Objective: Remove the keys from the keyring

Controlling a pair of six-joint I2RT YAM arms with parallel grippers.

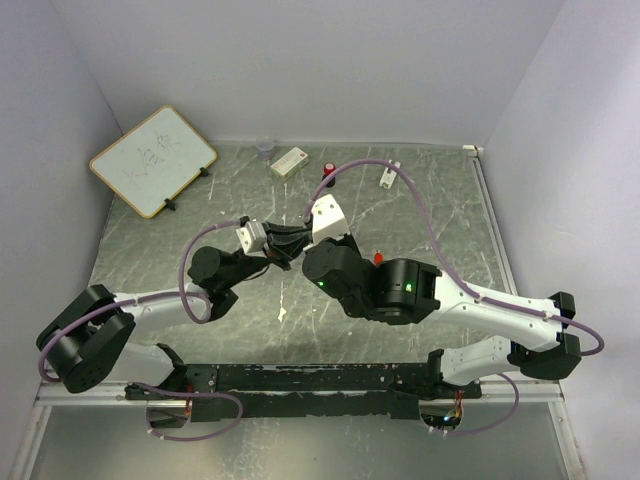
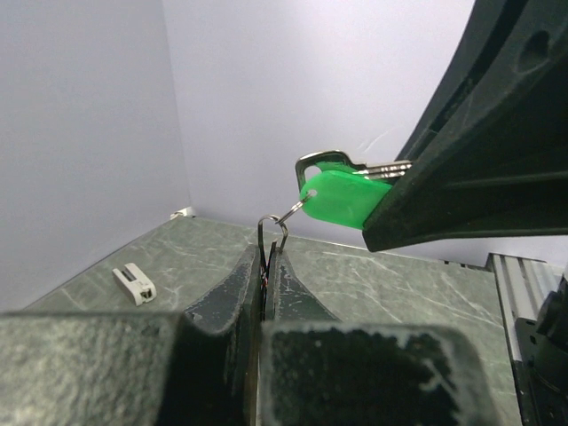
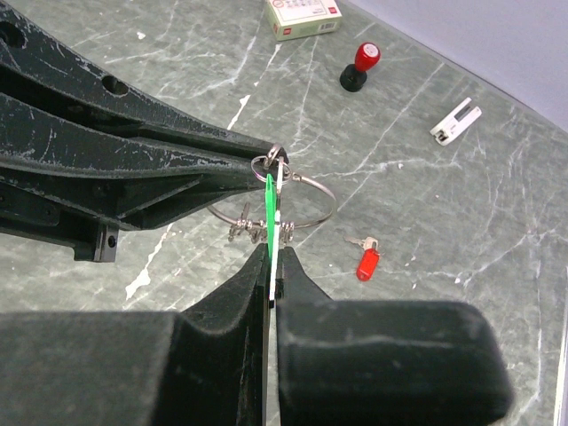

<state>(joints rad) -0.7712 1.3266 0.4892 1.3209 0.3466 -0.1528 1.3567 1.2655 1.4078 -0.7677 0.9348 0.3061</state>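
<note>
My left gripper (image 2: pixel 268 253) is shut on a small silver ring (image 2: pixel 273 228) lifted above the table. That ring passes through the hole of the green key (image 2: pixel 342 197), which has a silver blade behind it. My right gripper (image 3: pixel 272 253) is shut on the green key (image 3: pixel 269 209), seen edge-on. The keyring (image 3: pixel 324 191), a thin wire loop with several small clips, hangs from the same spot just past the left fingers (image 3: pixel 177 160). The red key (image 3: pixel 367 262) lies loose on the table to the right. In the top view both grippers meet at mid-table (image 1: pixel 290 247).
A black cylinder with a red cap (image 3: pixel 359 67), a white box (image 3: pixel 302 16) and a white clip (image 3: pixel 455 122) lie further back. A whiteboard (image 1: pixel 152 160) leans at the back left, and a small cup (image 1: pixel 264 148) stands by the back wall.
</note>
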